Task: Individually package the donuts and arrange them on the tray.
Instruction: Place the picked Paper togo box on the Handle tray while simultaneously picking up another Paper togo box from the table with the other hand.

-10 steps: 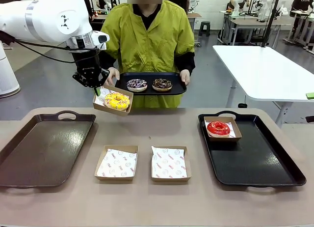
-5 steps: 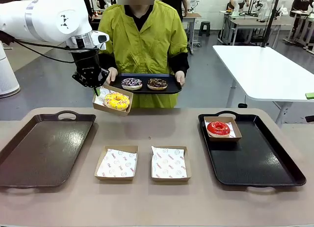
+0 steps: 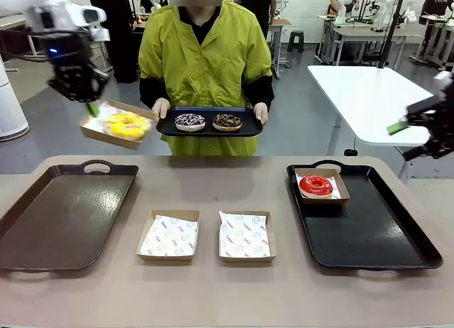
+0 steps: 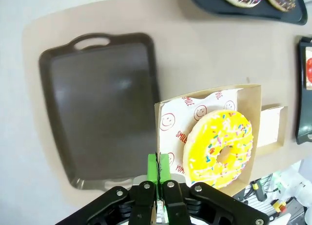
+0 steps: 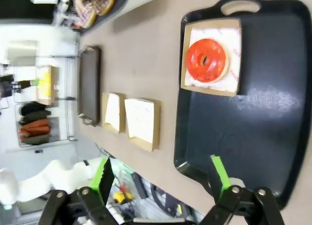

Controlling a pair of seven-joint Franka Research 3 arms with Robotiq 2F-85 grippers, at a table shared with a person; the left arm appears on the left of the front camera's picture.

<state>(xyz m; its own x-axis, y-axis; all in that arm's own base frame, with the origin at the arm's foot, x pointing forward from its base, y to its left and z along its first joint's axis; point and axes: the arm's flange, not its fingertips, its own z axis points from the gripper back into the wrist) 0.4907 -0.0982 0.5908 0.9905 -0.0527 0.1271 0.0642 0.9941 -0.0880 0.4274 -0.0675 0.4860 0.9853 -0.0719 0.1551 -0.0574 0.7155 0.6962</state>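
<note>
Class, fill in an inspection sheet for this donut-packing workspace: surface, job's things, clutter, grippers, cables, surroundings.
Surface: tan table; left tray bare; right tray holds the boxed red donut.
Job's things: yellow donut in its box, held in the air; sprinkled donuts on the person's tray; two empty boxes.
Clutter: nothing seen.
Grippers: left gripper shut on the box edge; right gripper open, holding nothing.
Cables: black cables along the left arm.
Surroundings: person in a yellow-green jacket; white table behind.
</note>
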